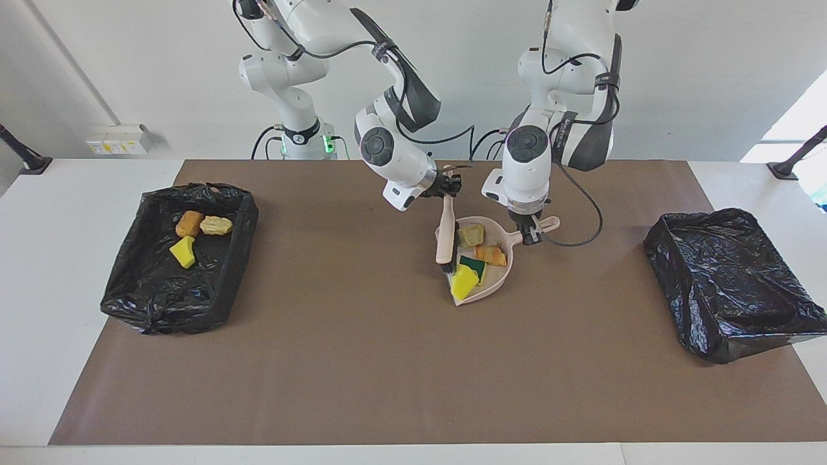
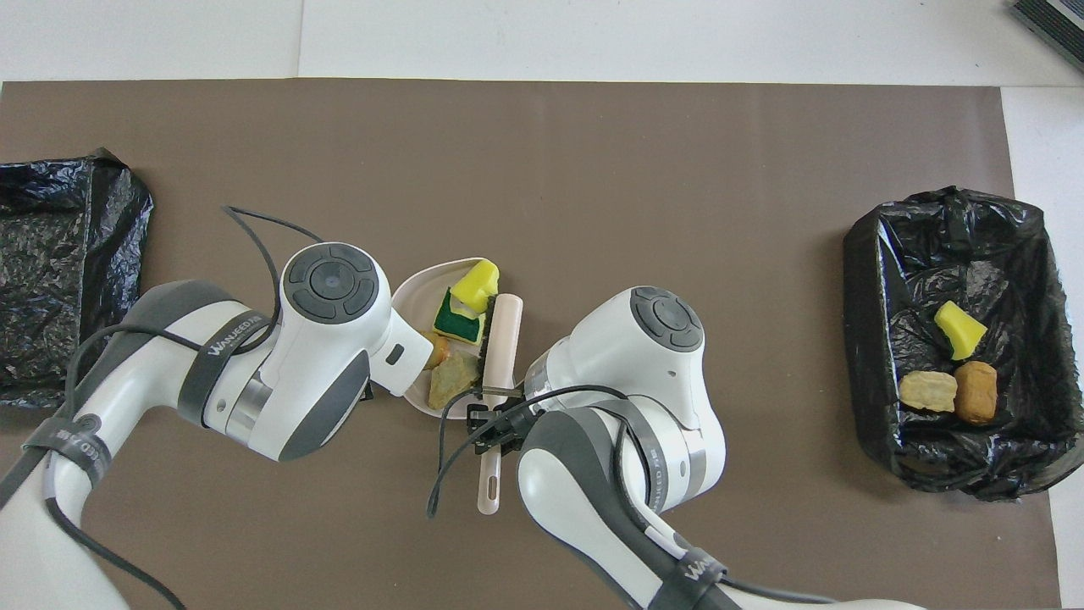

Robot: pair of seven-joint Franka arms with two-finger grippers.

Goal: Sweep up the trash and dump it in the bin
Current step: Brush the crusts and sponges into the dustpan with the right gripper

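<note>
A beige dustpan (image 1: 497, 274) (image 2: 417, 292) lies mid-table, and my left gripper (image 1: 531, 234) is shut on its handle. In the pan lie several pieces of trash: a yellow sponge (image 1: 464, 282) (image 2: 474, 284), a green-and-yellow sponge (image 1: 474, 264) (image 2: 454, 316), an orange bread chunk (image 1: 492, 256) and a tan chunk (image 1: 470, 234) (image 2: 452, 380). My right gripper (image 1: 448, 189) (image 2: 489, 415) is shut on the beige brush (image 1: 444, 236) (image 2: 500, 335), whose bristles rest at the pan's mouth. In the overhead view the left wrist hides the left gripper.
A black-lined bin (image 1: 242, 219) (image 2: 864, 254) at the right arm's end of the table holds three scraps (image 1: 201, 226) (image 2: 944, 373). Another black-bagged bin (image 1: 723, 278) (image 2: 68, 271) sits at the left arm's end. A brown mat (image 1: 387, 374) covers the table.
</note>
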